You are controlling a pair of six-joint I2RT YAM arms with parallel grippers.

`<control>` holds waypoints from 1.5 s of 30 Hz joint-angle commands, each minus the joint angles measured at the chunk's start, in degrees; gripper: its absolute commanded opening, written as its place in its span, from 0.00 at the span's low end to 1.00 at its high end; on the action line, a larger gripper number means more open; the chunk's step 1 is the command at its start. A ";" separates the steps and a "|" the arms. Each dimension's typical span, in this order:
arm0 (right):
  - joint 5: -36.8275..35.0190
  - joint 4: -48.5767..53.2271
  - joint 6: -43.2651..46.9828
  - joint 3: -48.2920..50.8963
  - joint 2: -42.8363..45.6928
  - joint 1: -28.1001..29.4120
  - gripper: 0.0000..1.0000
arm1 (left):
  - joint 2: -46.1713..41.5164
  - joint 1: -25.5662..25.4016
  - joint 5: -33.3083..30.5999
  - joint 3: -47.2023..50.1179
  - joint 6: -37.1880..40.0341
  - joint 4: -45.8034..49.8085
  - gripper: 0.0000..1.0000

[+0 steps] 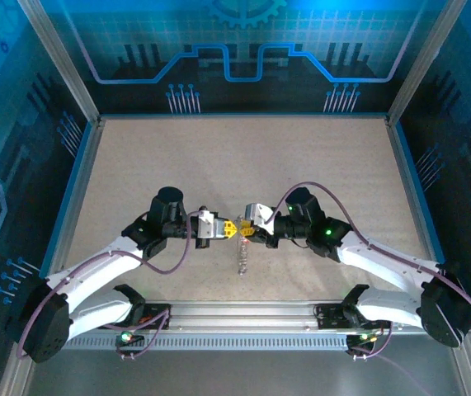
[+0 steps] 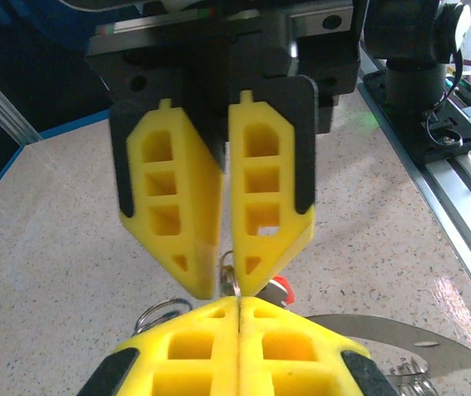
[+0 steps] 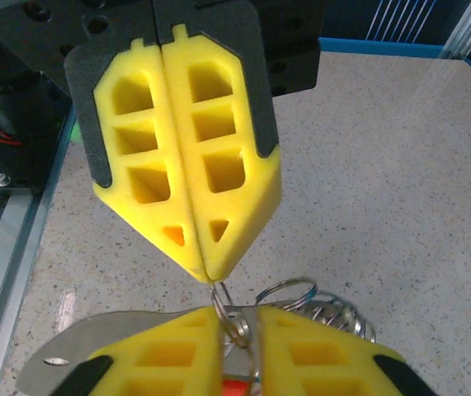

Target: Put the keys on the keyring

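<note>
Left gripper, at the bottom edge of its own wrist view, is clenched, its yellow pads pressed together along one seam. From the right wrist it hangs at upper centre, and a thin wire of the keyring runs up into its tips, so I judge it is grasping that. The right gripper, at the bottom of its own view, has its fingers drawn nearly together around a small wire loop, with the red head of a key showing at its tips. I take that as a pinch not yet made, and little of the key is exposed. Seen from above, both grippers meet tip to tip at centre frame, and the keyring trails from them towards the bottom of the frame. Whether it rests on the table I cannot tell. A flat metal tag and further rings lie below the tips.

Risks, as I judge them:
- The key is not yet held by the right gripper, so a slight twist could knock it away.
- The tips are crowded, so any push may jam pad against pad, not blade into wire.
- The dangling tag and rings could drag the wire round in the left pinch and turn the gap away.
- The second key is not identifiable.
</note>
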State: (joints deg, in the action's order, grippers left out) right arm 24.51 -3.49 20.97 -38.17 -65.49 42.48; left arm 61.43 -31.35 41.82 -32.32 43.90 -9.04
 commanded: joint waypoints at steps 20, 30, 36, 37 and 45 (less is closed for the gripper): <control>-5.68 7.09 5.11 -4.11 1.65 4.64 0.00 | 1.86 -1.17 0.37 -2.14 0.58 2.01 0.25; -11.18 11.13 7.30 -7.46 0.08 7.70 0.00 | 2.33 -1.45 -0.87 -3.00 2.05 4.53 0.06; -10.96 10.21 6.86 -7.39 0.21 7.99 0.00 | 1.85 -1.76 -3.63 -3.45 3.08 6.19 0.00; -10.27 9.56 6.73 -6.96 0.51 7.75 0.00 | 1.57 -1.86 -3.55 -3.54 3.45 6.73 0.00; -4.69 5.58 4.52 -2.35 4.22 4.09 0.27 | -0.05 -1.60 1.99 -1.68 -1.41 0.15 0.00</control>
State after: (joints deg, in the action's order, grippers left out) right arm 16.25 4.84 26.76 -41.89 -63.18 47.79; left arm 62.94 -32.75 39.35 -33.98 44.47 -5.02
